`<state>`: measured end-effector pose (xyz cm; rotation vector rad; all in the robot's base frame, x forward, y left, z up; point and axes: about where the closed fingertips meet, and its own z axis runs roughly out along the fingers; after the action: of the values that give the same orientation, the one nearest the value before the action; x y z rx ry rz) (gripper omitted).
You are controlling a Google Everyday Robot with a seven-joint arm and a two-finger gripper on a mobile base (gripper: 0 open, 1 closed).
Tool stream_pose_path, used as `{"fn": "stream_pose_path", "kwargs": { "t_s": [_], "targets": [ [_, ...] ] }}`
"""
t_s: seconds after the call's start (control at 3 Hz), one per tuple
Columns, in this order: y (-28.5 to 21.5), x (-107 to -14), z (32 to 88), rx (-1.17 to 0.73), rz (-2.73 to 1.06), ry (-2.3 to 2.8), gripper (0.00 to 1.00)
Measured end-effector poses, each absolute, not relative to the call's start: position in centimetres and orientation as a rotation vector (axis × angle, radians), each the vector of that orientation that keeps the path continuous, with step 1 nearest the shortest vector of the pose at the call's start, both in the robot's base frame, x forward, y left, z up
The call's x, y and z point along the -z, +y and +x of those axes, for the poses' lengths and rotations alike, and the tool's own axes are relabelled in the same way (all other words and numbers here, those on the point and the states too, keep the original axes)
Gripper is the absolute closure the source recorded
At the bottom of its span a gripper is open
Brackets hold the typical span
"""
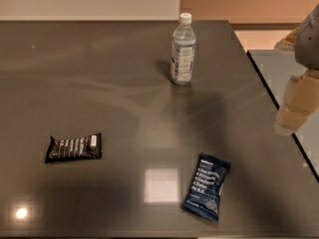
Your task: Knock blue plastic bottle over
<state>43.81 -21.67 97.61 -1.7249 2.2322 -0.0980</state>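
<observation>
The blue plastic bottle point(183, 50) stands upright on the dark table point(99, 83), toward the back and right of centre. It is clear, with a white cap and a white-and-blue label. My gripper point(294, 108) hangs at the right edge of the view, above the table's right edge, well to the right of the bottle and nearer the camera. It touches nothing.
A dark blue snack bar wrapper point(206, 185) lies at the front right. A black snack bar wrapper point(74, 147) lies at the left. The table's right edge point(279, 108) runs diagonally, with a lighter surface beyond it.
</observation>
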Motion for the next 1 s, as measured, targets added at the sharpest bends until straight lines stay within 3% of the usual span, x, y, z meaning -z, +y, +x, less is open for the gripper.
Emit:
{"fn": "stream_pose_path", "kwargs": {
  "t_s": [0.67, 1.0],
  "targets": [
    [-20.7, -97.5, 45.6, 0.044, -1.689, 2.209, 0.00],
    [-18.8, -97.1, 49.4, -0.025, -1.636, 2.179, 0.00]
  ]
}}
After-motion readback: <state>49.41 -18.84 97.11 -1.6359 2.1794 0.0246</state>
